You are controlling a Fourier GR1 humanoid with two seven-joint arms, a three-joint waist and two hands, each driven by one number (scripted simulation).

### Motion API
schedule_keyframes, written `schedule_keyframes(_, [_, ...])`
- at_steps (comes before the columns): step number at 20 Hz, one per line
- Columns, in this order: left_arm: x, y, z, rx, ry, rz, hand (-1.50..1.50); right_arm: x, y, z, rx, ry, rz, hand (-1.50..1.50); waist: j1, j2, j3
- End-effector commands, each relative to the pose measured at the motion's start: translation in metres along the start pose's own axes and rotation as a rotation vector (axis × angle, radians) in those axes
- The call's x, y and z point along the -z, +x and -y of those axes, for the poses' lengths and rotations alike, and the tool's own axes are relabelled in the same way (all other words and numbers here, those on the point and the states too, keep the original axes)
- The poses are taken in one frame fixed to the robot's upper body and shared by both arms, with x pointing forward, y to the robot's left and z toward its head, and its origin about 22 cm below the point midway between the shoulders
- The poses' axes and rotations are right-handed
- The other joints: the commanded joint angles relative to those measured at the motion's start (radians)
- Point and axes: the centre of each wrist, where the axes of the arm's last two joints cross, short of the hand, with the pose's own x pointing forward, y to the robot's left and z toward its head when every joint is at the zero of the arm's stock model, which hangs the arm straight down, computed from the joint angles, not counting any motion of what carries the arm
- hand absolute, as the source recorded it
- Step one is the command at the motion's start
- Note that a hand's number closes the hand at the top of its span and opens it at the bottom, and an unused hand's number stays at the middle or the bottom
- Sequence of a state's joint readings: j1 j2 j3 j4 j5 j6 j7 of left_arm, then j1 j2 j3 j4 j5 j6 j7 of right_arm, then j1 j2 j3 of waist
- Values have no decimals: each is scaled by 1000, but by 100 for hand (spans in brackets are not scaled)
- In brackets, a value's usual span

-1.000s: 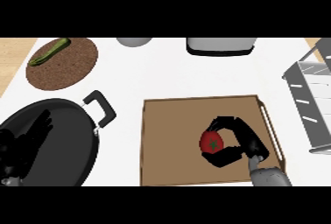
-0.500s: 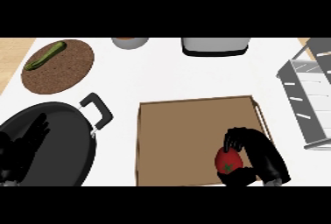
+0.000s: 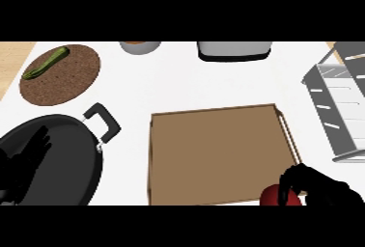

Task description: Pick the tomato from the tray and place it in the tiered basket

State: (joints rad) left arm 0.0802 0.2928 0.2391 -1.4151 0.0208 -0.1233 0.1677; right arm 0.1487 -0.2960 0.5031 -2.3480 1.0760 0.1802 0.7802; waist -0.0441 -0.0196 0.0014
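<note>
Pick made: right hand (image 3: 321, 187), fingers curled round tomato (image 3: 272, 197), has drawn back from tray (image 3: 214, 154) centre to near-right corner; tiered basket (image 3: 342, 106) next.

Nothing to read here: no lettering, label, brand, number or sign shows anywhere. The brown tray (image 3: 214, 154) is plain, the black pan (image 3: 75, 144) carries no marking, the round cork mat (image 3: 68, 79) is bare of print, and the wire tiered basket (image 3: 342, 106) wears no tag.
</note>
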Motion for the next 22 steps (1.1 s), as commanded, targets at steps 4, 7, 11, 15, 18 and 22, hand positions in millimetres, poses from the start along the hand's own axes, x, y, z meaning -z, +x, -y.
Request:
schedule_keyframes(4, [3,0,6,-8,-4,-3,0,-41,5,67,56,-215,-19,150,17,11,-3])
schedule_keyframes(7, [7,-5,-6,-20,-25,-4,0,-30,10,69,107,-235,-9,150,23,15,-3])
schedule_keyframes(11, [-5,-1,6,-6,-37,6,0,0,-1,81,98,-315,-24,150,42,17,-1])
schedule_keyframes(15, [0,7,1,-3,-34,1,0,33,-8,80,147,-360,-20,150,44,20,0])
schedule_keyframes(18, [2,-1,12,4,-37,25,0,57,-23,94,101,-391,-27,150,44,20,-1])
schedule_keyframes(22, [11,10,21,11,-42,13,0,124,-47,116,96,-395,-42,150,52,23,-1])
